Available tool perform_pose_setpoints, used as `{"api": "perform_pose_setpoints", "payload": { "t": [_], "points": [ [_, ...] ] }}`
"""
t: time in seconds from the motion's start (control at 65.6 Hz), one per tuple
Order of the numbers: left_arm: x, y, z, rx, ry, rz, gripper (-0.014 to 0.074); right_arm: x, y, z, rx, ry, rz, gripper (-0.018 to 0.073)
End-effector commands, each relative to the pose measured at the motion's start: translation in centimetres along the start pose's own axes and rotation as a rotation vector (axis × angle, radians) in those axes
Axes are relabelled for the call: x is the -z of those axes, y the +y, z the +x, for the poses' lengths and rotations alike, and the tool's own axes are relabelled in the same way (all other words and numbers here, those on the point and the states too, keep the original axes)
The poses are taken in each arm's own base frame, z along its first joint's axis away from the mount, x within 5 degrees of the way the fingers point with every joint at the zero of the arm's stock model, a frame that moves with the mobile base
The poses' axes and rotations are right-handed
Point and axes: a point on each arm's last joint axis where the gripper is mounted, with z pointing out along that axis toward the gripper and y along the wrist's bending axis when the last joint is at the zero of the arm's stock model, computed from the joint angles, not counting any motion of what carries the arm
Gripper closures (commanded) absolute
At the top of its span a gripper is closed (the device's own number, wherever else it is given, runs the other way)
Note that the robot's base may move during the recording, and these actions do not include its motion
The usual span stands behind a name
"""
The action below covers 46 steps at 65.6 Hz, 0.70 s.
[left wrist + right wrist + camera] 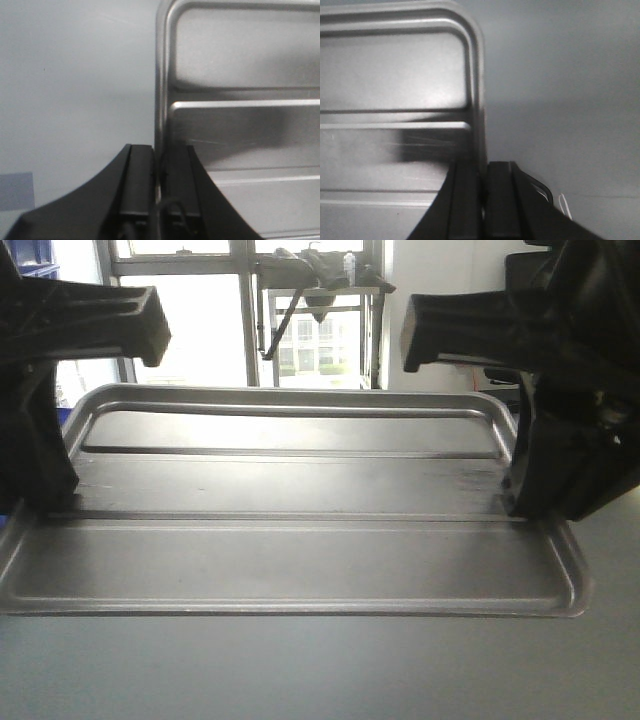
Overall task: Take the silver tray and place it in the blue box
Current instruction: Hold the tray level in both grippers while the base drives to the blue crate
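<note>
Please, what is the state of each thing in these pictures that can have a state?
silver tray: right side up, empty, held at both short ends; lifted or not, cannot tell.
left gripper: shut on the tray's left rim.
right gripper: shut on the tray's right rim.

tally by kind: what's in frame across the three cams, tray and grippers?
silver tray: 1
grippers: 2, the left gripper and the right gripper, each shut on a short-side rim of the tray
total: 3
</note>
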Motion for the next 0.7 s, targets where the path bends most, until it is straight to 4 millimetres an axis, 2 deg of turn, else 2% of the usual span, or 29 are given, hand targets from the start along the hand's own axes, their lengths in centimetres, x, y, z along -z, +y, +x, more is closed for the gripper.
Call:
{"api": "perform_pose_setpoints", "payload": {
  "t": [0.0, 0.686],
  "points": [
    [1.28, -0.09, -0.80, 0.004, -0.059, 0.045, 0.0596, 1.25, 0.54, -1.06, 0.016, -0.075, -0.058, 0.0501],
    [1.28, -0.08, -0.82, 0.002, -0.061, 0.044, 0.0597, 1.25, 0.54, -1.06, 0.016, -0.075, -0.058, 0.0501]
  ]
}}
